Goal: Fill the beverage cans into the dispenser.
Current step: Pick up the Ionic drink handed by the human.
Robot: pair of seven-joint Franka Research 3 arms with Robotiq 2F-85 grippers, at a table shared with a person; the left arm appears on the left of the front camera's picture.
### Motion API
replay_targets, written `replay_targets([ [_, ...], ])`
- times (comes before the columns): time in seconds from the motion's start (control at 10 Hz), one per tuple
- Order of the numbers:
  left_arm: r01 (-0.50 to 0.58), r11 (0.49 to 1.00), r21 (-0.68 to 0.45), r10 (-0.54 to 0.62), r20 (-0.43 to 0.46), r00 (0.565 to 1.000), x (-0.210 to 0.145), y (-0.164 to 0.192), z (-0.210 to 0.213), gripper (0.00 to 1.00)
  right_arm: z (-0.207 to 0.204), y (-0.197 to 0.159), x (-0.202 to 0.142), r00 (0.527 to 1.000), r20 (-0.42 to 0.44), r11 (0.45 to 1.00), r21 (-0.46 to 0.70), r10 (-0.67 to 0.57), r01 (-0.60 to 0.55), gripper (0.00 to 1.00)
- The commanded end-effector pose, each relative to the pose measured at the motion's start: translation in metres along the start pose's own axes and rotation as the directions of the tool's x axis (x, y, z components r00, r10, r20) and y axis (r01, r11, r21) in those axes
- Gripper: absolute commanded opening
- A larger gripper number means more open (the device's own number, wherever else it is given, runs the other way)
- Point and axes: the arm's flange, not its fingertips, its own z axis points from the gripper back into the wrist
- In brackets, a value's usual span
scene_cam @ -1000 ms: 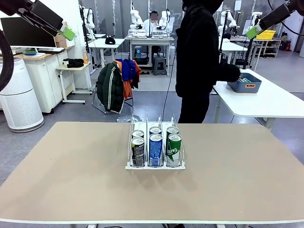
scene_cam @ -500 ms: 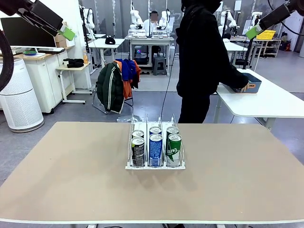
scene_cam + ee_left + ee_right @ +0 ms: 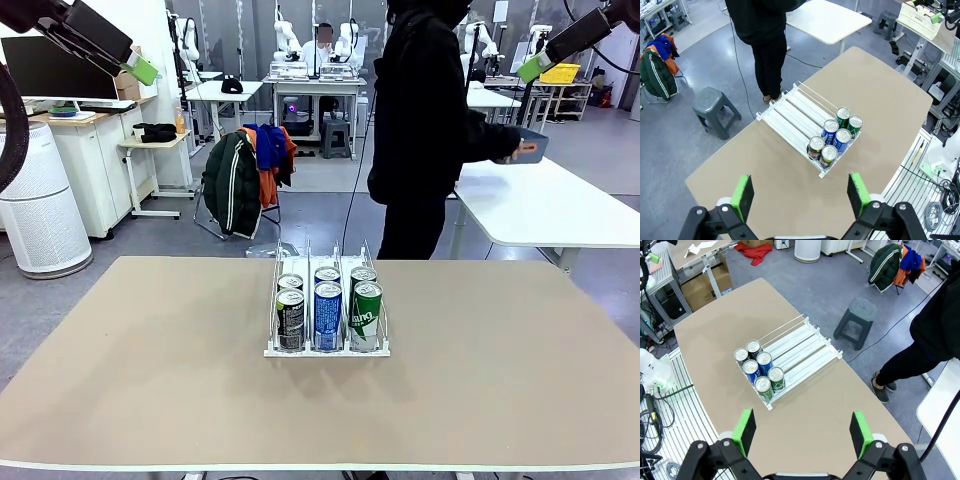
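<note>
The dispenser stands mid-table, its three lanes running toward the person. Several beverage cans fill its near end in two rows: a black can, a blue can and a green can in front, with silver-topped ones behind. My left gripper hangs high at the upper left, and my right gripper high at the upper right. Both are open, empty and far above the table. The left wrist view looks down between open fingers on the dispenser and cans. The right wrist view does the same between its fingers, over the dispenser and cans.
A person in black stands at the far edge, holding a blue bin in the air over a white side table. A grey stool and a chair hung with jackets stand on the floor beyond.
The person has lifted the blue bin off the white side table and holds it up. Both arms and the cans have stayed still.
</note>
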Motion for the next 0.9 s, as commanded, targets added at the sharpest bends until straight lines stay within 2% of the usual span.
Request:
replay_targets([
  [0.0, 0.003, 1.000, 0.000, -0.003, 0.002, 1.000, 0.0003, 0.0006, -0.0004, 1.00, -0.0007, -0.0015, -0.0008, 1.000, 0.007, 1.000, 0.007, -0.004, 0.004, 1.00],
  [0.8, 0.003, 1.000, 0.000, -0.003, 0.002, 1.000, 0.0003, 0.0006, -0.0004, 1.00, -0.0007, -0.0015, -0.0008, 1.000, 0.007, 1.000, 0.007, -0.004, 0.004, 1.00],
])
